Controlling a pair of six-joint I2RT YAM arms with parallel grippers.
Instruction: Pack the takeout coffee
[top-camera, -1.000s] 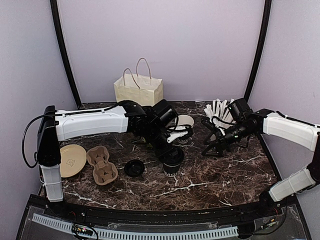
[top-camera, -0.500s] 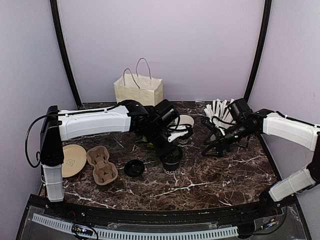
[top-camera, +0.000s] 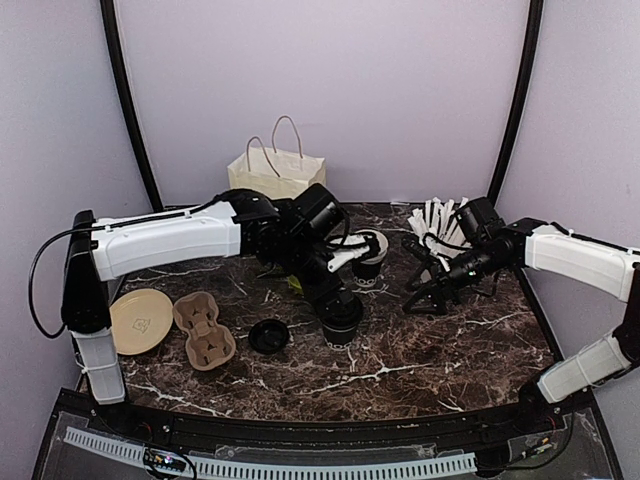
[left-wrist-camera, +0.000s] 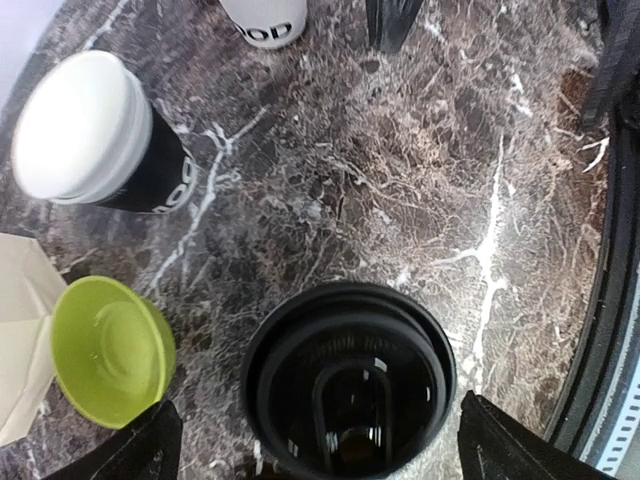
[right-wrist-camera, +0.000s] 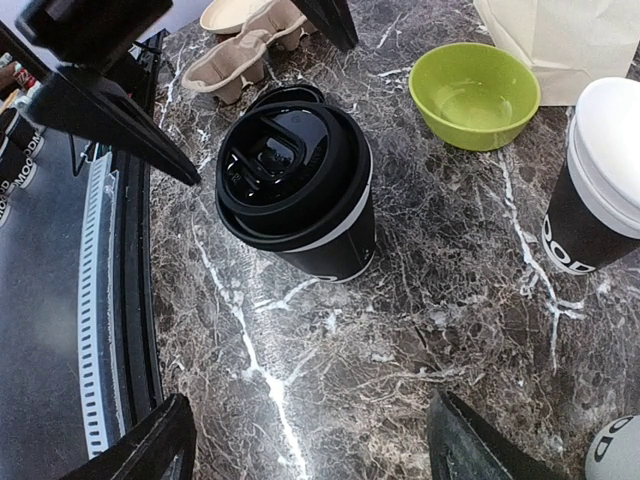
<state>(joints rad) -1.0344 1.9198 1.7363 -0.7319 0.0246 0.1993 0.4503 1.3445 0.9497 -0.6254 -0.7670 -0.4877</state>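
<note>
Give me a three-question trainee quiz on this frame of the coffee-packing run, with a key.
1. True or false: the left gripper is clamped on the black-lidded cup.
2. In the top view, what lies on the table just right of the cup carrier? A) a loose black lid B) a spoon C) a napkin
3. How many cups sit in the cup carrier?
Key: 1 false, its jaws stand open and grip nothing; 2 A; 3 zero.
</note>
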